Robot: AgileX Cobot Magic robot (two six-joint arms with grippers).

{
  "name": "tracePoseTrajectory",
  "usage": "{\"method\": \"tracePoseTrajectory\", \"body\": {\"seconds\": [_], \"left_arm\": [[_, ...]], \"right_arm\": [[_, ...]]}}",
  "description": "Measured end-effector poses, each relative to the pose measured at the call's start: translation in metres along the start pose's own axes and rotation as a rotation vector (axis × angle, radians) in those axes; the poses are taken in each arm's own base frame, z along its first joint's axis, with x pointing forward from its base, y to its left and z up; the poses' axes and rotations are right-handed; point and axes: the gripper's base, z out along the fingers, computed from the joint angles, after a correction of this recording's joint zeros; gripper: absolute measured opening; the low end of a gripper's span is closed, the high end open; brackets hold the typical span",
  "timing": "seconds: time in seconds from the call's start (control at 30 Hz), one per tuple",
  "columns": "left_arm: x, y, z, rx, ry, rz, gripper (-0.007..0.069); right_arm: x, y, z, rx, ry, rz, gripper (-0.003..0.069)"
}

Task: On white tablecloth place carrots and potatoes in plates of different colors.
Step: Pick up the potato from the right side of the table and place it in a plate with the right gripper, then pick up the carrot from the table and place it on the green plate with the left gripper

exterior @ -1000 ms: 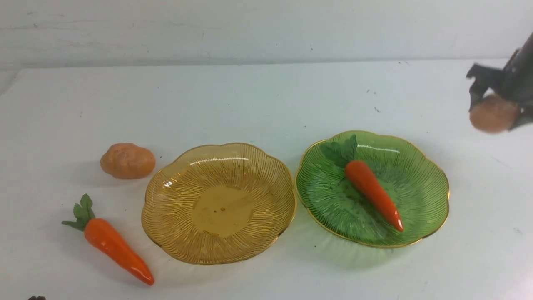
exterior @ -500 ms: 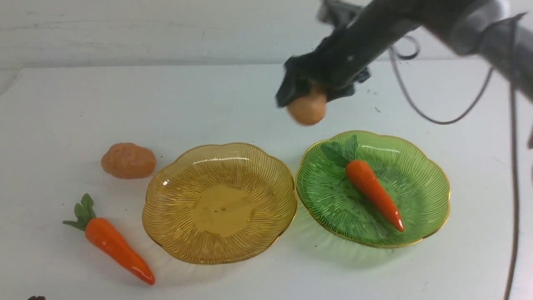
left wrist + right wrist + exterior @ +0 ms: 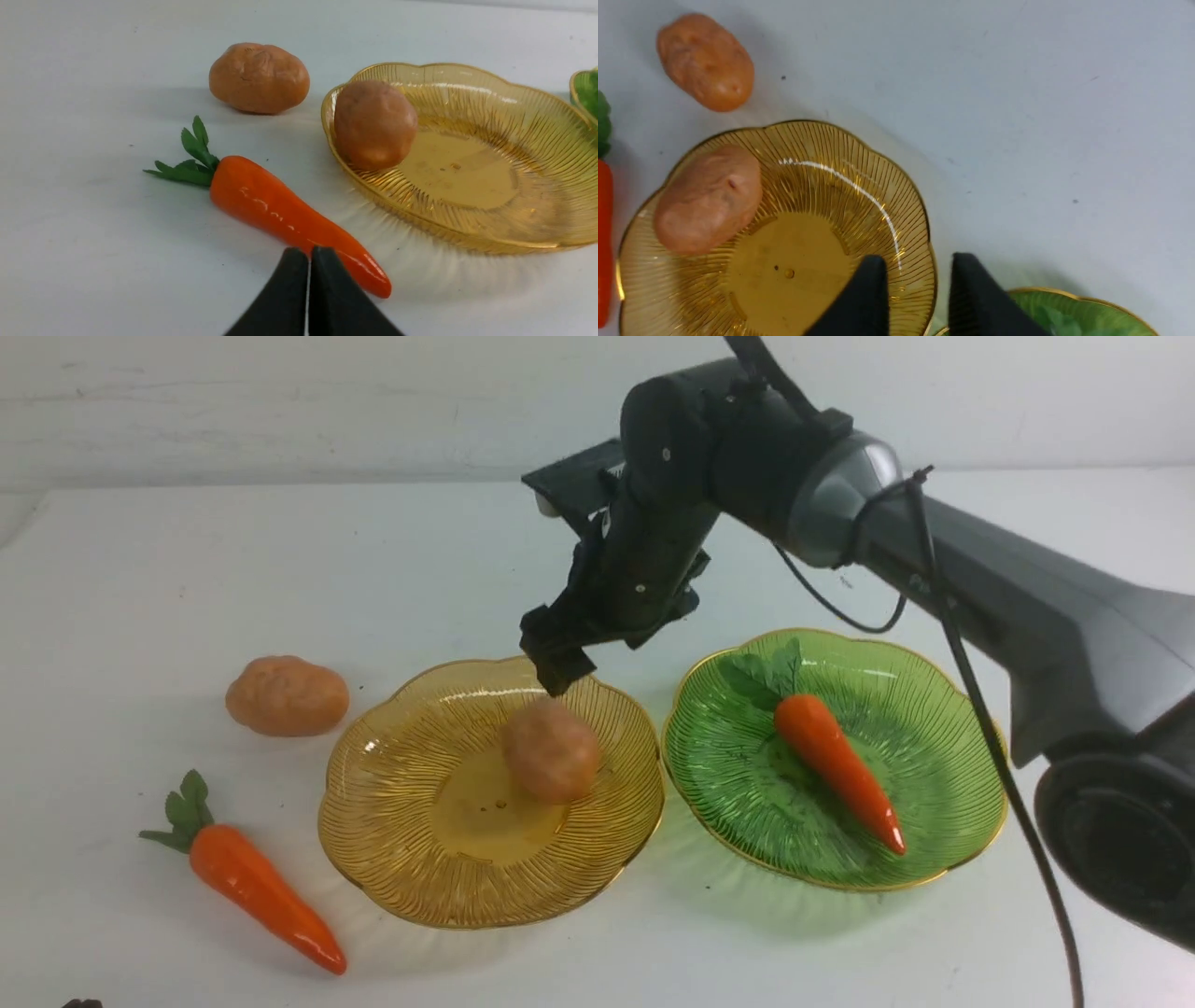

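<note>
Sorting at the halfway stage: one potato and one carrot are plated.

The first potato [image 3: 552,751] is seated off centre on the ribbed slope of the amber plate [image 3: 392,873], and the first carrot [image 3: 837,770] is laid across the green plate [image 3: 943,747]. Both plates are set side by side, almost touching, toward the near edge of the white tablecloth [image 3: 187,569]. The second potato [image 3: 287,695] and the second carrot [image 3: 257,887] are found on the bare cloth toward its left edge, the carrot nearer the front-left corner; these two are judged outstanding. The right arm [image 3: 980,569] is extended in from the right edge with the wrist bent downward. The right gripper [image 3: 557,672] is positioned high above the table, clear of the potato, its jaws narrowly parted and empty. The left gripper [image 3: 308,254] is held raised at the front-left corner, jaws pressed together, nothing gripped.
</note>
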Motion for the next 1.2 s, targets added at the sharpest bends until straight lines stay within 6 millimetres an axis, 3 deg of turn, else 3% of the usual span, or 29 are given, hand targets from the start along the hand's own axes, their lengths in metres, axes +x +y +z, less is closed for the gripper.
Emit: {"method": "tracePoseTrajectory", "body": {"seconds": [0.03,0.07,0.13,0.2,0.33,0.43,0.53,0.6,0.7,0.77,0.83,1.03,1.2], "left_arm": [[-0.001,-0.001,0.000,0.009,-0.011,-0.033,-0.0004],[-0.003,-0.002,0.000,0.019,-0.028,-0.070,-0.0004],[-0.006,-0.003,0.000,0.037,-0.065,-0.141,-0.0004],[-0.010,-0.004,-0.001,0.054,-0.100,-0.206,-0.0004],[-0.014,-0.005,-0.001,0.083,-0.140,-0.328,-0.0004],[-0.022,-0.006,-0.004,0.110,-0.200,-0.451,-0.0004],[-0.064,-0.021,-0.009,0.149,-0.167,-0.488,-0.0004],[-0.088,-0.036,-0.001,0.168,0.025,-0.442,-0.0004],[-0.100,-0.047,0.031,0.120,0.450,-0.342,-0.0004],[-0.099,-0.044,0.059,0.048,0.735,-0.258,-0.0004],[-0.100,-0.039,0.084,-0.007,0.862,-0.204,-0.0004],[-0.103,-0.023,0.141,-0.213,0.992,-0.218,0.0000],[-0.105,-0.011,0.157,-0.409,0.965,-0.303,0.0087]], "right_arm": [[0.003,-0.003,-0.033,0.027,-0.030,-0.007,0.0060],[0.009,-0.003,-0.056,0.038,-0.046,-0.006,0.0029],[0.029,-0.005,-0.102,0.064,-0.063,0.005,-0.0003],[0.057,-0.005,-0.135,0.081,-0.059,0.026,-0.0012],[0.124,0.000,-0.173,0.080,-0.018,0.043,-0.0015],[0.180,0.005,-0.193,0.074,-0.098,0.047,-0.0015],[0.223,0.008,-0.195,0.073,-0.182,0.049,-0.0015],[0.244,0.009,-0.190,0.076,-0.176,0.067,-0.0015],[0.253,0.009,-0.187,0.079,-0.160,0.083,-0.0015],[0.255,0.009,-0.186,0.081,-0.140,0.083,-0.0015],[0.256,0.009,-0.184,0.083,-0.124,0.084,-0.0015],[0.255,0.008,-0.180,0.090,-0.105,0.078,-0.0015],[0.257,0.008,-0.179,0.090,-0.093,0.078,-0.0015]]}}
